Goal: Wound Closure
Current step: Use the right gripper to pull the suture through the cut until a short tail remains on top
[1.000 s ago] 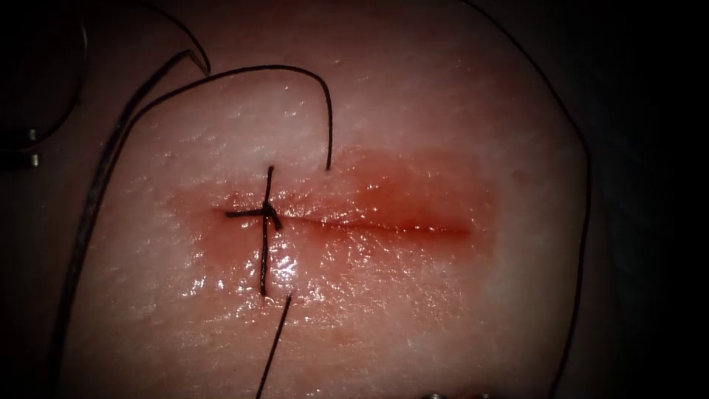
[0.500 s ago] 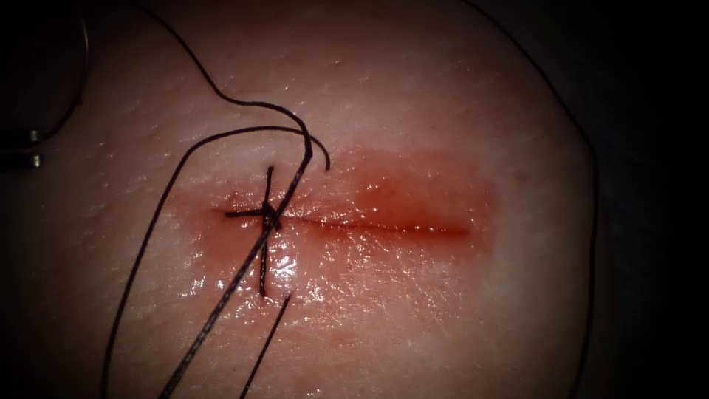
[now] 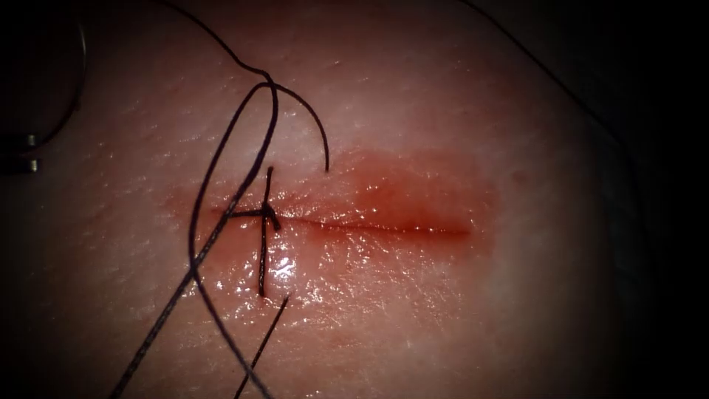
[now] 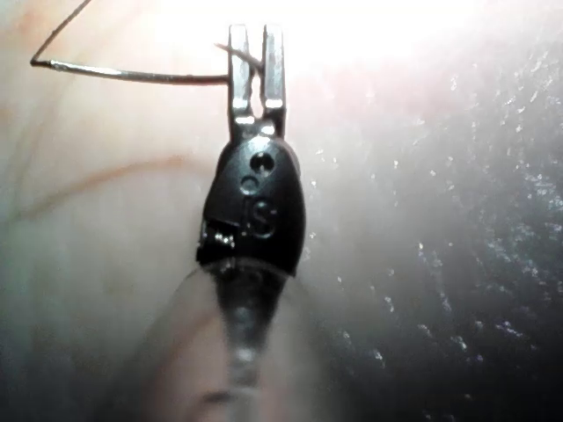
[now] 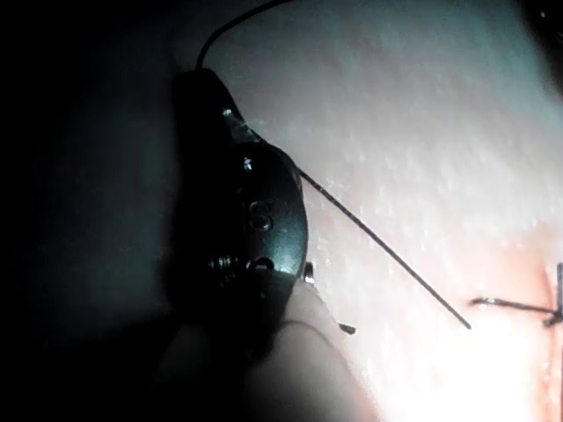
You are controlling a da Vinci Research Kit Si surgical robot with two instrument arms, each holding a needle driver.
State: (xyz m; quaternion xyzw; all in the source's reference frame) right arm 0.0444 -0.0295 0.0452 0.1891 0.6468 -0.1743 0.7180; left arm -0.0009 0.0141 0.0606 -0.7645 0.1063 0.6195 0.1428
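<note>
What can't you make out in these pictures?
1. Right wrist view: tip of right tool hidden behind its own dark body; what it holds cannot be told.
2. Endoscope view: thread ends cut off by bottom edge.
3. Endoscope view: needle, gripped by left tool off the tissue, mostly lost in left-side shadow.

Dim, dark-cornered endoscope view, wet glare along the cut (image 3: 384,225); wrist views overexposed, blurred near the shafts.

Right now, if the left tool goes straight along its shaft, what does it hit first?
Probably the tissue: the left tool, jaws shut on the needle, points at its bright surface beyond the tips. How far off is unclear in the left wrist view.
</note>
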